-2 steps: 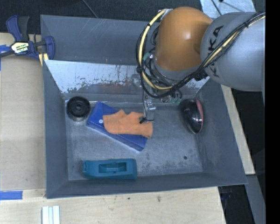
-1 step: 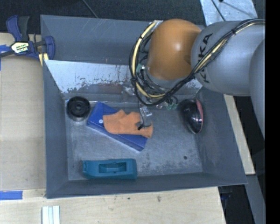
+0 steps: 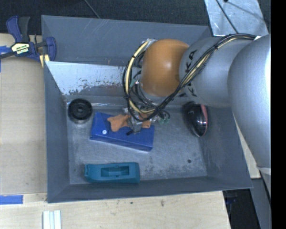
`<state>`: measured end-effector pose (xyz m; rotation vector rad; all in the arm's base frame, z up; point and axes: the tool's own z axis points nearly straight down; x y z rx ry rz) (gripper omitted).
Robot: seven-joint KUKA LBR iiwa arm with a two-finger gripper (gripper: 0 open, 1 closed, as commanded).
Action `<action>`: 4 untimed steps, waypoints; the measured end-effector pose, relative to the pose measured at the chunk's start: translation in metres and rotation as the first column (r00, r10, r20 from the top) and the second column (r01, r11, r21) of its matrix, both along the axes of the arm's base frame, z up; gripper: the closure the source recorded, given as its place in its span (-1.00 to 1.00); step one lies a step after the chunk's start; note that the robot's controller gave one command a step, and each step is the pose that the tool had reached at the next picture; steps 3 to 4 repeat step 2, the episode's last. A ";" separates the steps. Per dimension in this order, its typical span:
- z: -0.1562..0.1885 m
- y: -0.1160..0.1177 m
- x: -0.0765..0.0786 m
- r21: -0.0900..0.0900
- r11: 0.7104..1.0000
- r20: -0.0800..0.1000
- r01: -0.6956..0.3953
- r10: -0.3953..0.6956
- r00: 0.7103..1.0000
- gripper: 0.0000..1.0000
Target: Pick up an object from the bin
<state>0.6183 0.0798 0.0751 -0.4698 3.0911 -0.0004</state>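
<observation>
While the arm [image 3: 219,75] overhangs a blue block [image 3: 142,140], it reads KUKA

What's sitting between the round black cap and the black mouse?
In the camera view, a flat blue block with the gripper above it.

1. Grey bin [image 3: 181,156], its back wall speckled dark.
2. Blue flat block [image 3: 133,140] with one white dot; orange-brown gripper fingers over it.
3. Black round cap [image 3: 80,109].
4. Teal rectangular case [image 3: 112,172].
5. Black computer mouse [image 3: 195,119], pinkish-red edge.
6. Orange wrist cover [image 3: 162,68], silver arm [image 3: 229,75].
</observation>
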 end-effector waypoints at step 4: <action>0.140 -0.017 -0.004 -0.001 1.000 -0.010 -0.011 0.011 1.000 1.00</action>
